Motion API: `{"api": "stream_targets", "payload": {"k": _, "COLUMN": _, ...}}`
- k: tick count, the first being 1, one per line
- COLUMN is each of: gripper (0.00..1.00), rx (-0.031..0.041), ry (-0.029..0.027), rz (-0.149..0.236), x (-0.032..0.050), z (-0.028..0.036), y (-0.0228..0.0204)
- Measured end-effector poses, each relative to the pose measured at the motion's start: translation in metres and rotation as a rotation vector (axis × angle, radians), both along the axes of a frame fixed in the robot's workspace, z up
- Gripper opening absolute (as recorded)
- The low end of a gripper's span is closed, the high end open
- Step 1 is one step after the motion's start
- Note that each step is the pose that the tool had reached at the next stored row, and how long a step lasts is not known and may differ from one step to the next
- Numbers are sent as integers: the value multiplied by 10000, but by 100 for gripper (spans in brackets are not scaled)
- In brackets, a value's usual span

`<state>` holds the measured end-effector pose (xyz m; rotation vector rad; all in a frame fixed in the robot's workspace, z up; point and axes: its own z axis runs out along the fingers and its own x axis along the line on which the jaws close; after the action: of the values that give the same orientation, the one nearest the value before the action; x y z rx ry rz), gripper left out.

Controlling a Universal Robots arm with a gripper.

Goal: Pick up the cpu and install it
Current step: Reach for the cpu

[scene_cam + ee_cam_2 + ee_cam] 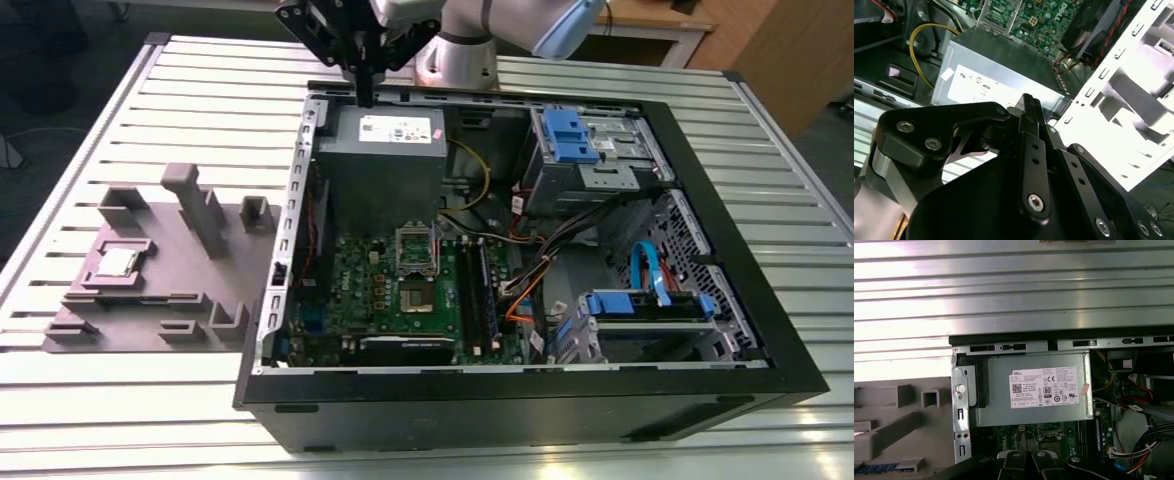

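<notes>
Your end effector (363, 98), pressed together and empty, hangs just above the power supply (384, 140). The cpu (118, 262) lies well apart from it. Dropping here would likely strike that supply's lid.

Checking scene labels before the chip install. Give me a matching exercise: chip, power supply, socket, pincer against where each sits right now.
Things:
1 chip
2 power supply
3 socket
4 pincer

Places:
A on the green board inside the case
B above the case's rim, over the power supply's edge
C on the grey holder outside the case, at the exterior view's left
D inside the case, white label facing up

Pairs: 1-C, 2-D, 3-A, 4-B
</notes>
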<state>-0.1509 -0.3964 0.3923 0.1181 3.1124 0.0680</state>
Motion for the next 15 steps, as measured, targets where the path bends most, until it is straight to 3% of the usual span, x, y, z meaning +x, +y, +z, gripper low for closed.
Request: {"api": "stream_targets", "payload": {"k": 15, "gripper": 10, "rx": 1, "ry": -5, "rz": 2, "x": -263, "z": -4, "y": 0}}
